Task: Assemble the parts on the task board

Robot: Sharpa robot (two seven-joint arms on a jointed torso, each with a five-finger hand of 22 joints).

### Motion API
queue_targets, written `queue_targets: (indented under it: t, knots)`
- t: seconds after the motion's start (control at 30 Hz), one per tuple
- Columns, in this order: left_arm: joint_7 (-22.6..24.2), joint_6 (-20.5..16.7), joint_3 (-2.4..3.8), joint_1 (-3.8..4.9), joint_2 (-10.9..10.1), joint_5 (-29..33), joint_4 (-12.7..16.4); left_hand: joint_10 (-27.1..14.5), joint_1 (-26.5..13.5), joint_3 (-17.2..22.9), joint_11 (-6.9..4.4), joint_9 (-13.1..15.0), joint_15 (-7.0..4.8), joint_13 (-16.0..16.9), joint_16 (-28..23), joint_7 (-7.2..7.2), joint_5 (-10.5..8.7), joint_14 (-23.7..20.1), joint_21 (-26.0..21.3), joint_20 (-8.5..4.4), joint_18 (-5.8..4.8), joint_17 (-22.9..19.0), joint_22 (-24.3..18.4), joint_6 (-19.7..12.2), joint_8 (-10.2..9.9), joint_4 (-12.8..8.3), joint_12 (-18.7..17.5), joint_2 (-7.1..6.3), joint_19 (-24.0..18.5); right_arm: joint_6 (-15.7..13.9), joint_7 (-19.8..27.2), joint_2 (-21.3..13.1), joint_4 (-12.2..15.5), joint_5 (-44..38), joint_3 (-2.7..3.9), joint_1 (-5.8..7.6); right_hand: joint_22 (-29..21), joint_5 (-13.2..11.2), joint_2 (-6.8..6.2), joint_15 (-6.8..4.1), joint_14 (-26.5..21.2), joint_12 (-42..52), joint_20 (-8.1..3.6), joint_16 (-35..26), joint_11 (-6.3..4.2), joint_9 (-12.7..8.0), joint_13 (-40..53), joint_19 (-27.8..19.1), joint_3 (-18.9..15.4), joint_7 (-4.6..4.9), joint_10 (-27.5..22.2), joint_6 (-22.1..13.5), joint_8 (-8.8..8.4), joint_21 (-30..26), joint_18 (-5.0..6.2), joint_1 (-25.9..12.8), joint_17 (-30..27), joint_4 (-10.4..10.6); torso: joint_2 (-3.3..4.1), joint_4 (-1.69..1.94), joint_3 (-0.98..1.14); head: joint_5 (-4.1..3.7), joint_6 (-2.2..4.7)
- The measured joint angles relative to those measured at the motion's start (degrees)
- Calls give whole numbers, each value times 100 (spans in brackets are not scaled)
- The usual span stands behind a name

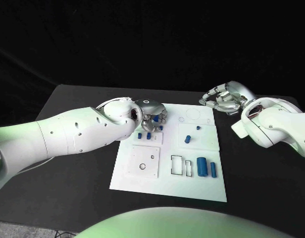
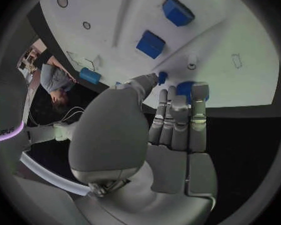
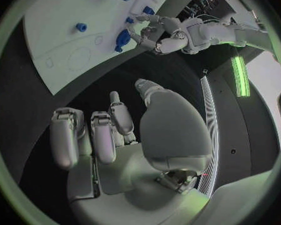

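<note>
The head camera sits high and looks down at the black tabletop (image 1: pixel 74 104) and the whole white task board (image 1: pixel 168 181), from far back. The left wrist camera sits just behind the left hand (image 2: pixel 178 117) and looks past its fingers (image 2: pixel 198 105) at the board, very close. The right wrist camera looks past the right hand (image 3: pixel 93 135) at the board's edge. All three cameras see the board.
</note>
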Motion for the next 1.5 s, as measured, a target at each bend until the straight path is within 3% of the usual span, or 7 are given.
queue_targets:
  t: [0.63,1.2,1.37,1.5]
  knots:
    - [-1,146,0,-19,194,2,-220,228,-38,372,-55,-71,-18,-200,268,-53,-122,186,314,-12,-1,112,-1,234,-79,-208,-67,38,113,0,-2,20,-1,1,0,0,-1,0,0,0,0,0,0,0,0,4,0,0,0,0,0,0,0,0,0,0,0,0,-1,5,-2,-7,-22]
    - [-1,270,10,-25,231,40,-272,343,-91,483,-44,-88,22,-249,452,-31,-169,310,472,8,0,249,-1,335,-113,-320,-77,91,175,0,-4,19,-2,1,0,0,-3,23,0,0,0,0,0,0,0,4,1,0,31,0,0,0,0,0,0,0,-1,0,-5,8,1,-21,-49]
    - [-10,302,17,-19,240,50,-281,441,-82,666,-49,-105,8,-314,583,-10,-441,397,687,0,-1,308,-1,419,-168,-503,-113,221,264,0,-4,19,-2,1,0,0,-3,23,0,0,0,0,0,0,0,8,1,0,31,0,0,0,0,0,0,0,-1,0,-4,9,-1,-21,-52]
    - [-15,323,19,-18,248,55,-293,609,-95,785,-66,-108,-9,-322,727,-24,-524,526,881,-2,-1,447,-1,578,-168,-622,-113,268,329,0,-4,19,-1,1,0,0,-3,23,0,0,0,0,0,0,0,8,1,0,31,0,0,0,0,0,0,0,-1,0,-3,9,-3,-21,-56]
